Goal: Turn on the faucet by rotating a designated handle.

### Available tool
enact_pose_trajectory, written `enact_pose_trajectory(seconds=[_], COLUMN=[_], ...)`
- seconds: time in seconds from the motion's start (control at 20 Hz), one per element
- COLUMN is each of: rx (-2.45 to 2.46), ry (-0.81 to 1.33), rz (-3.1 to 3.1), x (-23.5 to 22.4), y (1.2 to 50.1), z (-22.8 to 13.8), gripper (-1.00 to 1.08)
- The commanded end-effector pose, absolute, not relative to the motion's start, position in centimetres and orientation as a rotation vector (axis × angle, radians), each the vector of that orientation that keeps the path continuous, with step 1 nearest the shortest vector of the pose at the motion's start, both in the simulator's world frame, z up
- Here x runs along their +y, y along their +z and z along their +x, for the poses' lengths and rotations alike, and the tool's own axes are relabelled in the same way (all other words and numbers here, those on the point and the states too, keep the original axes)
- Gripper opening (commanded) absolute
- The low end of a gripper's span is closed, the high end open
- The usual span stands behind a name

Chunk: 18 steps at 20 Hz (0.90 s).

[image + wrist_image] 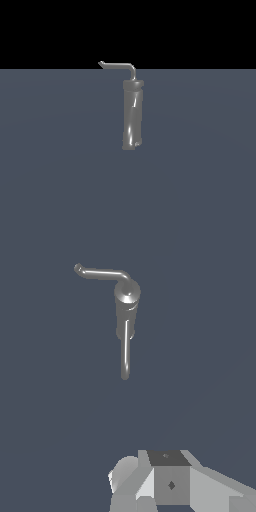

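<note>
The faucet (133,117) stands upright on the flat grey floor, a slim glossy dark-grey cylinder with a wider collar at its top. From that collar the handle (118,65), a thin light-grey L-shaped rod with a small upturned tip, reaches toward the exterior view's left. The wrist view looks down on the faucet top (127,292), the handle (101,274) and a second thin rod (125,351) reaching out from the body. Only grey parts of my gripper (170,488) show at that frame's edge, well apart from the faucet; its fingertips are out of sight. My arm is absent from the exterior view.
A plain grey floor (60,190) surrounds the faucet. Nothing else stands on it in either view.
</note>
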<state>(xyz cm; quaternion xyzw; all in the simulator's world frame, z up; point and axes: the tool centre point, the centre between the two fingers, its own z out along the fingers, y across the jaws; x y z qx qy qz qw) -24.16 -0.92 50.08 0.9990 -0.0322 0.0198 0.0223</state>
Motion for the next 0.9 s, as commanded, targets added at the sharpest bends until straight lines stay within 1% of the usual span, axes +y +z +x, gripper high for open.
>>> enact_pose_trajectory(seconds=[0.0, 0.4, 0.85], rx=[-0.133, -0.324, -0.651], ry=[0.061, 0.058, 0.049], rz=[3.096, 3.097, 3.066], x=[-0.9, -0.5, 0.3], y=[50.1, 50.0, 49.3], z=[-23.7, -20.7, -15.6], gripper=[-1.0, -1.0, -1.0])
